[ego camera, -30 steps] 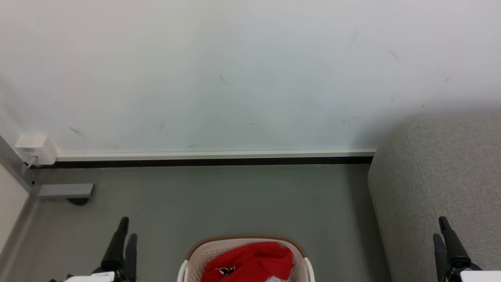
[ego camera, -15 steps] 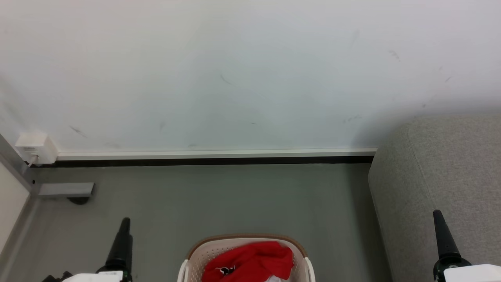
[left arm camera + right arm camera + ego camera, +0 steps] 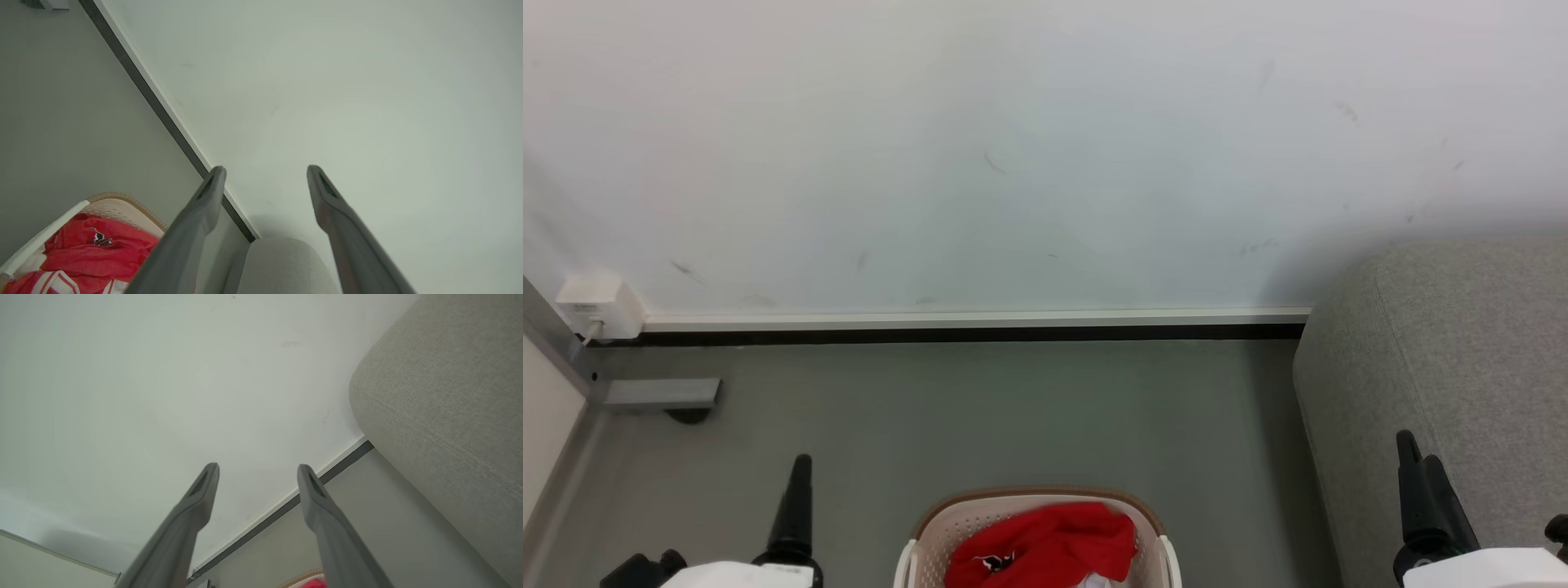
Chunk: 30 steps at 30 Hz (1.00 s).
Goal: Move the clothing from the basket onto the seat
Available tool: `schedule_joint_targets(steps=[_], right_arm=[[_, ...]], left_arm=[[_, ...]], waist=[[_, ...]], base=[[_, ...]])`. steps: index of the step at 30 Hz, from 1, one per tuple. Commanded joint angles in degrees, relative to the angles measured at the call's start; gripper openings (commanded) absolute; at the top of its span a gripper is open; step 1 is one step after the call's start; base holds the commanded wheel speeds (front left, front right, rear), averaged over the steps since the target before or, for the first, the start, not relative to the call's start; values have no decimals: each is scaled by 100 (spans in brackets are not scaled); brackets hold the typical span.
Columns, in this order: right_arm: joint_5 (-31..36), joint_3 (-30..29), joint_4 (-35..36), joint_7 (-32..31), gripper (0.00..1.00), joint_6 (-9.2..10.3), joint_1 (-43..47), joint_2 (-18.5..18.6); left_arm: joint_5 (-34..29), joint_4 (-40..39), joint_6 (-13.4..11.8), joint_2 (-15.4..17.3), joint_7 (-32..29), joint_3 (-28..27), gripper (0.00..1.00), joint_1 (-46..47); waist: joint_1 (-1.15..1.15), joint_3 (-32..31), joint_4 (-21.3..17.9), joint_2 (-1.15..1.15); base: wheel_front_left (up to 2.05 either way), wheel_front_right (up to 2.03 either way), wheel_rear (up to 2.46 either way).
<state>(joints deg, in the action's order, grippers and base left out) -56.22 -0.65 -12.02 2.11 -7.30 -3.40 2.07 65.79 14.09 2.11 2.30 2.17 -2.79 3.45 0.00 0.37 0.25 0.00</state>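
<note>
The head view's bottom edge cuts off the oval cream-white perforated plastic basket (image 3: 935, 527) and the bright red clothing (image 3: 1054, 541) inside, its right edge the grey fabric sofa (image 3: 1462, 351), and the clothing's black-and-white mark (image 3: 990, 562) is too small to read.

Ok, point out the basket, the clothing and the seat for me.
basket (image 3: 1037, 493): head view, far brown rim.
clothing (image 3: 1045, 547): head view, middle of red fabric.
seat (image 3: 1462, 351): head view, grey rounded corner.

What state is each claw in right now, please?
Left claw: open, holding nothing.
Right claw: open, holding nothing.
</note>
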Motion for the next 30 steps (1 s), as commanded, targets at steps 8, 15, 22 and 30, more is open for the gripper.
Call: schedule_joint_targets(steps=[8, 15, 22, 30], right_arm=[[885, 103, 150, 198, 100, -22, -24, 72], [1486, 151, 157, 329, 100, -23, 4, 77], [2018, 195, 148, 453, 100, -24, 32, 81], [2568, 260, 113, 581, 100, -25, 54, 86]], left_arm=[[-934, -135, -118, 45, 194, 79, 100, -7], [-1791, -124, -206, 49, 324, 116, 100, -61], [-2452, -144, -267, 53, 450, 100, 100, -101], [-3122, -213, -324, 57, 575, 82, 100, -135]], waist=[[0, 6, 3, 0], [0, 10, 6, 0], [0, 14, 16, 0], [0, 10, 22, 0]], base=[[0, 0, 0], [0, 0, 0], [0, 0, 0], [0, 0, 0]])
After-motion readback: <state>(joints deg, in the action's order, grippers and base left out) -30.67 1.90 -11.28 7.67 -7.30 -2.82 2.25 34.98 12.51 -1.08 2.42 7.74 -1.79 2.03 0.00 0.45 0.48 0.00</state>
